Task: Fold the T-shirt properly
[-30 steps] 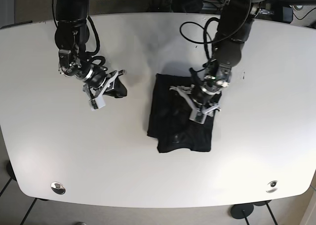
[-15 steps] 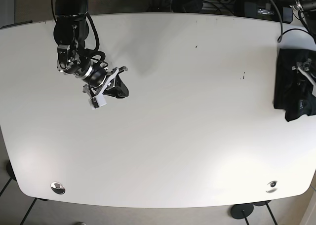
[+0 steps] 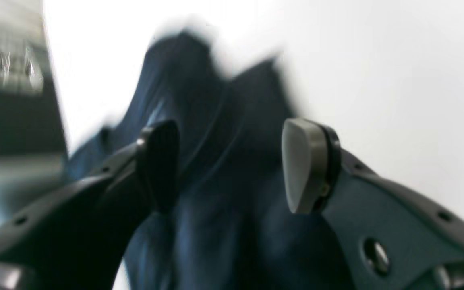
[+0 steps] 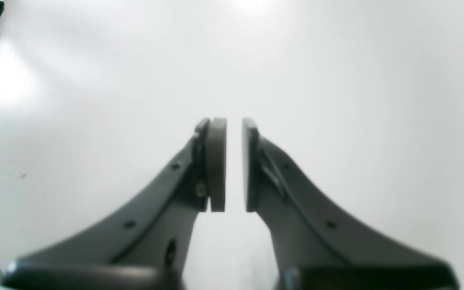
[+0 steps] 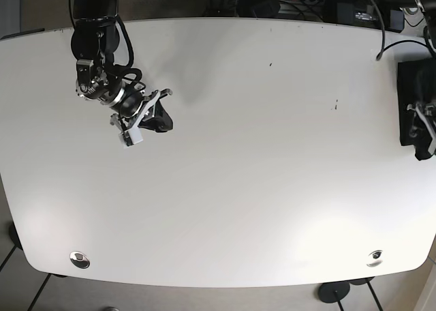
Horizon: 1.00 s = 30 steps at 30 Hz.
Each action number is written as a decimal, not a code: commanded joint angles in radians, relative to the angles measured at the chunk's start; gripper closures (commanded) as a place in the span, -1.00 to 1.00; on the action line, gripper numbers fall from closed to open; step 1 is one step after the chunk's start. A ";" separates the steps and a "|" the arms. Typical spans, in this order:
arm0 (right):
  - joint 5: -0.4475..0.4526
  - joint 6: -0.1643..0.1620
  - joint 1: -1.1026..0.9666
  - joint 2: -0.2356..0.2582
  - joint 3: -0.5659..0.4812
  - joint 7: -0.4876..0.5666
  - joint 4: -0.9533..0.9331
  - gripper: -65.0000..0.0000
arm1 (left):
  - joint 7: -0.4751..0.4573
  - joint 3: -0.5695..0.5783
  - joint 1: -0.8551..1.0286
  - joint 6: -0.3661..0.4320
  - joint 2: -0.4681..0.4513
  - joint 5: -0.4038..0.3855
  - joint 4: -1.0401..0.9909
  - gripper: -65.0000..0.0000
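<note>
At the table's (image 5: 225, 209) far right edge, the left hand (image 3: 232, 165) is open over the blurred T-shirt (image 3: 216, 193).

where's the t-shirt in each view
Base: T-shirt at the far right edge of the white table.
Left wrist: dark blue, filling the middle, behind the left gripper.
Right wrist: a dark bit of it in the top left corner.
Shared landmark: the white tabletop.

The T-shirt (image 3: 216, 193) is dark navy and plain. The table (image 5: 238, 188) is white. Both grippers' fingers (image 4: 216, 165) are dark grey with paler grey pads.
</note>
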 commanded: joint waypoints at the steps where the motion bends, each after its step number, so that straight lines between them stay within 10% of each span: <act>1: 0.013 0.004 0.019 0.012 0.007 0.025 0.023 0.82 | 0.011 -0.007 -0.011 0.003 0.002 -0.025 0.106 -0.15; 7: -0.143 -0.048 0.017 0.026 0.046 0.080 0.023 0.82 | 0.013 0.059 -0.019 0.003 0.266 0.044 0.362 -0.15; 16: -0.295 -0.051 -0.115 0.021 0.193 0.347 0.023 0.82 | 0.007 0.239 0.044 0.223 0.624 0.228 0.520 -0.13; 30: -0.413 -0.040 -0.397 -0.106 0.294 0.621 0.166 0.82 | -0.308 0.237 0.534 0.423 0.768 0.302 0.726 0.10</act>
